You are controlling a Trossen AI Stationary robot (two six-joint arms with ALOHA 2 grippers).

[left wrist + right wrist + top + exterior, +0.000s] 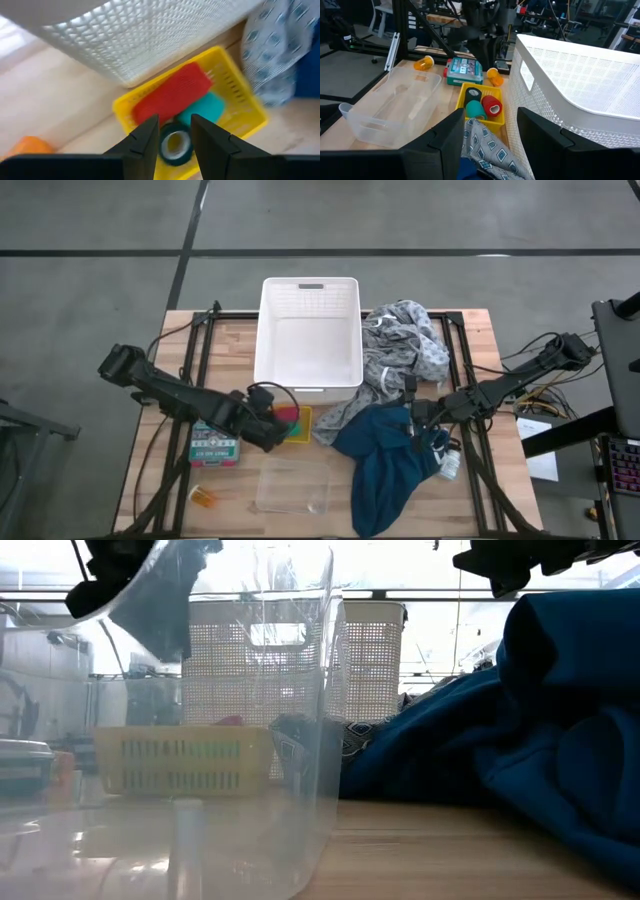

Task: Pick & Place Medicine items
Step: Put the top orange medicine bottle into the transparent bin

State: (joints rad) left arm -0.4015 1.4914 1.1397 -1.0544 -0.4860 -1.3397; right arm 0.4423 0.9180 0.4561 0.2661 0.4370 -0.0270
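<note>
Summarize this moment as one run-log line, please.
left gripper: over dark green roll in yellow tray | right gripper: over cloths, holding nothing

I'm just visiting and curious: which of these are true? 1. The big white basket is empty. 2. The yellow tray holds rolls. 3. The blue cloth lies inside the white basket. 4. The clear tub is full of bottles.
1. True: the white basket shows nothing inside.
2. True: the yellow tray holds a red roll, a teal roll and a dark green roll.
3. False: the blue cloth lies on the table.
4. False: the clear tub looks empty.
</note>
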